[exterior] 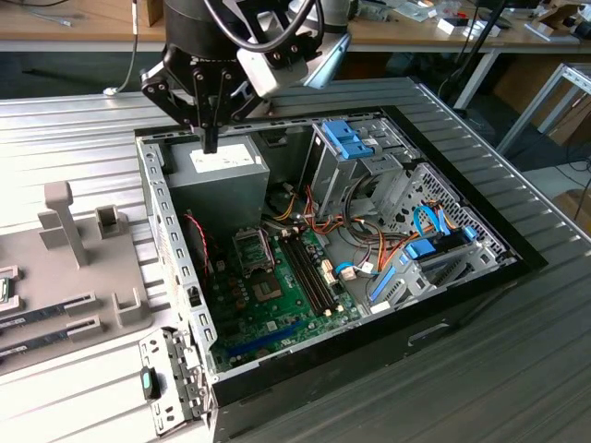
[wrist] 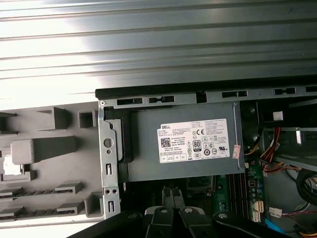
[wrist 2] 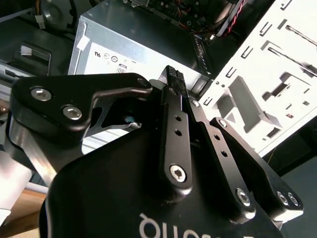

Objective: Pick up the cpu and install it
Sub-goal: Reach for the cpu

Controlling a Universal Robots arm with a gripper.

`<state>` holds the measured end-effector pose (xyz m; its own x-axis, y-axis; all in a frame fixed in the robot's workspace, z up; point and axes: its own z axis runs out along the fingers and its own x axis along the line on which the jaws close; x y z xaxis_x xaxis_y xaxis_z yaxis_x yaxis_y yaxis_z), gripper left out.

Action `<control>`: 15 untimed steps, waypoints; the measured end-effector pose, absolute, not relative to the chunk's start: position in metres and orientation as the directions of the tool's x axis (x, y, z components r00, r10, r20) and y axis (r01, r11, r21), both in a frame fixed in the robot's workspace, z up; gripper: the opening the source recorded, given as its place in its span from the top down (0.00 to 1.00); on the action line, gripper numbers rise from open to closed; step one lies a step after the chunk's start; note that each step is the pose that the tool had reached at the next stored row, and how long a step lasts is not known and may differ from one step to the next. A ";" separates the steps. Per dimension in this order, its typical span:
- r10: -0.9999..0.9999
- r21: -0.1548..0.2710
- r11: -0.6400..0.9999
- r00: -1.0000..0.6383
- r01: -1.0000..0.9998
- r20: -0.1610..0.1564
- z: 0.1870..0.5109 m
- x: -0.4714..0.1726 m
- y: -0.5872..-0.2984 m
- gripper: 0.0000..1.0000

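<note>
My gripper (exterior: 211, 140) hangs above the grey power supply (exterior: 222, 171) at the back of the open computer case (exterior: 175, 277). Its fingers are shut together with nothing visible between them, as both wrist views show: gripper (wrist 2: 173, 77), gripper (wrist: 173, 194). The motherboard's cpu socket (exterior: 251, 247) lies below and in front of the gripper, inside the case. At the exterior view's far left, on the grey fixture (exterior: 83, 277), a small silver piece with a green edge (exterior: 5, 288) is cut off by the frame; it looks like the cpu (wrist: 4, 166).
Long dark memory sticks (exterior: 46, 309) lie in the fixture's slots. Memory slots (exterior: 309, 272), coloured cables (exterior: 323, 221) and drive cages with blue clips (exterior: 351, 138) fill the case. The case's metal side wall (exterior: 157, 203) stands between fixture and motherboard. Ribbed metal table (exterior: 517, 351) surrounds it.
</note>
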<state>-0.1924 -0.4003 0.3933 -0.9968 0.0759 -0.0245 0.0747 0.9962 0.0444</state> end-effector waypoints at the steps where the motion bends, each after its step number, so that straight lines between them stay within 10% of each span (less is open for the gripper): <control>1: 0.076 0.044 0.996 -0.997 0.075 -0.024 0.393 -0.193 -0.400 0.89; 15: 0.076 0.044 0.996 -0.997 0.075 -0.024 0.393 -0.202 -0.400 0.89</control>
<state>-0.2018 -0.4003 0.3933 -0.9968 0.0758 -0.0245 0.0747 0.9962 0.0443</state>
